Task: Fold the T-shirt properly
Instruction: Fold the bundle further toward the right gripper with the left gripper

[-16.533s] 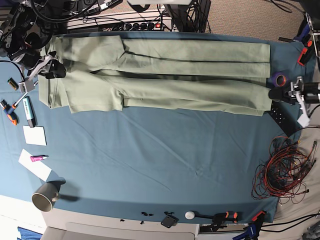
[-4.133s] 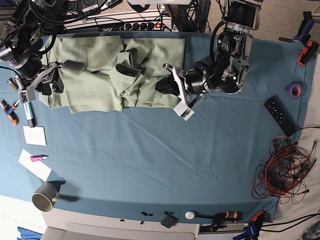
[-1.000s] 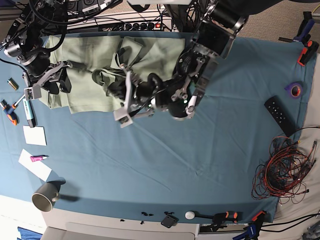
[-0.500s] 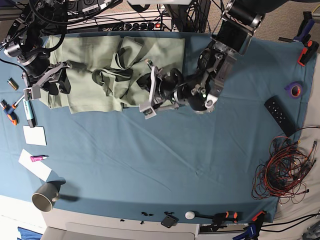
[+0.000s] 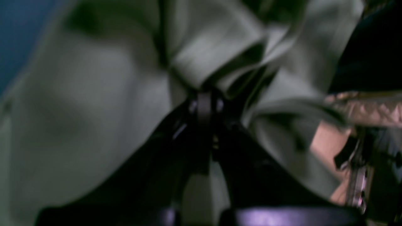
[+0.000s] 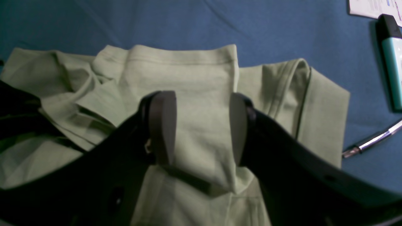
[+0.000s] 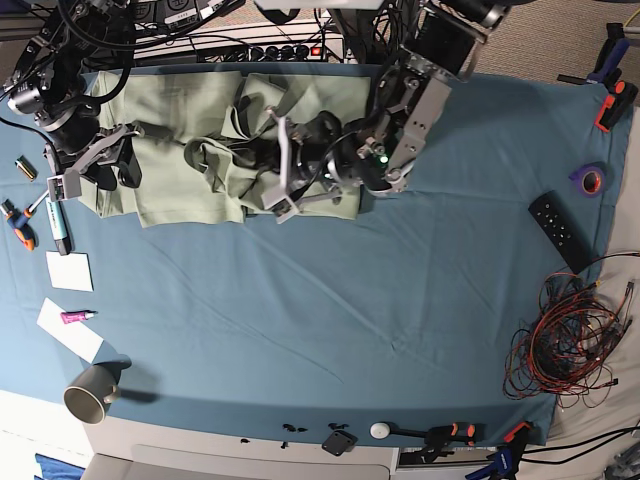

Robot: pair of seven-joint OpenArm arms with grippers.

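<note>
The pale sage-green T-shirt lies bunched on the back left of the teal table cloth, its right part folded over toward the left. My left gripper is in the crumpled middle of the shirt. In the blurred left wrist view the gripper is shut on a pinched fold of T-shirt. My right gripper is at the shirt's left end. In the right wrist view it is open, its fingers straddling a flat folded panel of the shirt without closing on it.
A teal marker, paper notes and a cup lie along the left edge. A remote, a purple tape roll and tangled red wires are on the right. A power strip runs behind.
The left arm swung right, then back left and toward the rear, still holding the fabric. Earlier it carried the shirt's right end over to the left. The right arm stayed put.
</note>
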